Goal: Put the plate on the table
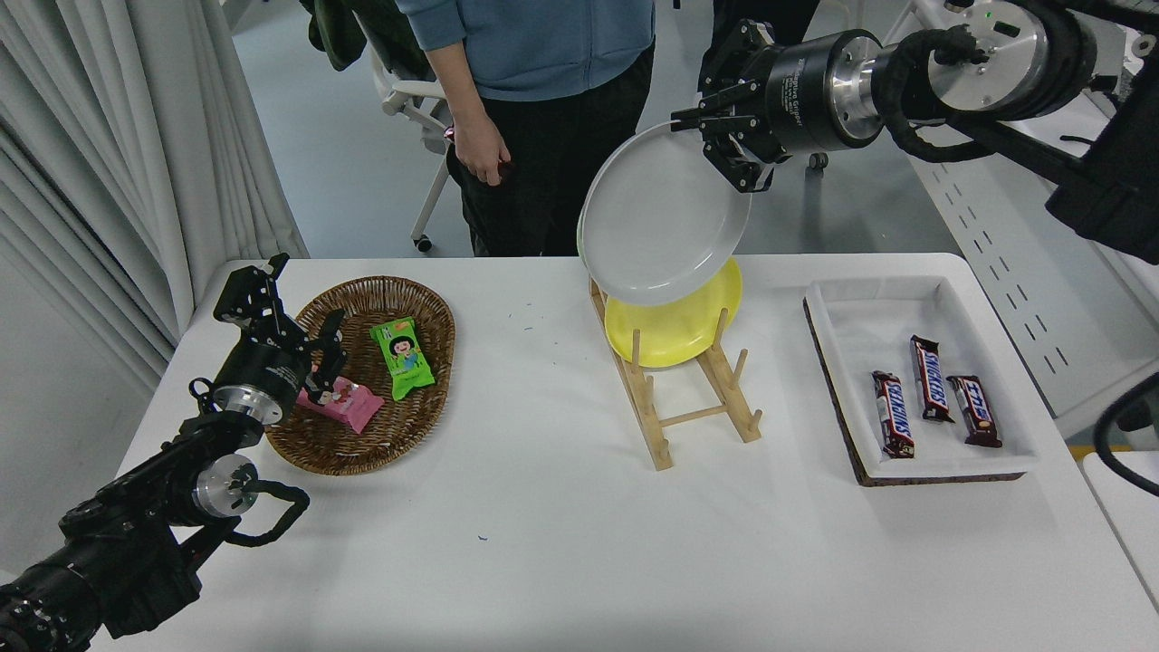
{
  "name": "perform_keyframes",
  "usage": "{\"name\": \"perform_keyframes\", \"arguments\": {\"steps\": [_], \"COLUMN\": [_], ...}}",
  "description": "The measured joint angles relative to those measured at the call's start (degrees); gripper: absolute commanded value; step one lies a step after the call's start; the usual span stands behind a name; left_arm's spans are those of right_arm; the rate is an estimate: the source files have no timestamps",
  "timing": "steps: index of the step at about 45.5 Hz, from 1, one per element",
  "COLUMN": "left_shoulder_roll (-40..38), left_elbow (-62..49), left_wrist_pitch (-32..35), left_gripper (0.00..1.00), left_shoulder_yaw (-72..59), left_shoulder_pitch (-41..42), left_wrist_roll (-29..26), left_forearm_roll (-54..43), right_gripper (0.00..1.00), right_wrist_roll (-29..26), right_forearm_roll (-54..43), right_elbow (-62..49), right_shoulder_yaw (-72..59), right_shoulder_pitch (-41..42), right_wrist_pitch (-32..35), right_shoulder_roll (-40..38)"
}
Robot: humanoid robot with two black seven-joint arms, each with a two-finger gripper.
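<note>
While the right claw pinches the rim of the plate at about the plate's 1 o'clock edge, the light-grey disc hangs down and to the claw's 7 o'clock, tilted steeply with its hollow face turned toward the camera, and it is held clear above the wooden rack. Its lower edge overlaps the yellow plate standing in the rack; whether the two touch cannot be told from this view, and the pale green plate is hidden behind it. The coming move turns on that tilt: the plate stands close to upright, so it must be swung toward level before it can lie flat. Bare tabletop lies toward 6 and 7 o'clock from the rack, between the wicker basket at 9 o'clock and the snack tray at 3 o'clock; that looks the likeliest landing place. The right arm is the nearer by far. The left claw sits parked over the basket's far-left rim, its fingers spread and holding nothing. A person's hand hangs near the far edge, at 10 o'clock from the plate.
</note>
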Motion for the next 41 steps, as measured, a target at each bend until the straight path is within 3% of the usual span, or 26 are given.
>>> {"name": "perform_keyframes", "arguments": {"steps": [26, 41], "left_shoulder_roll": [0.00, 0.00], "left_elbow": [0.00, 0.00], "left_wrist_pitch": [0.00, 0.00], "left_gripper": [1.00, 1.00], "left_shoulder_yaw": [0.00, 0.00], "left_shoulder_pitch": [0.00, -0.01], "left_wrist_roll": [0.00, 0.00], "left_forearm_roll": [-0.01, 0.00], "right_gripper": [0.00, 0.00], "right_wrist_roll": [0.16, 0.31], "right_forearm_roll": [5.58, 9.63], "right_elbow": [0.66, -0.17], "right_shoulder_yaw": [0.65, 1.60], "right_shoulder_pitch": [-1.56, -8.94], "right_wrist_pitch": [-2.75, -6.98], "right_shoulder_roll": [10.42, 17.29]}}
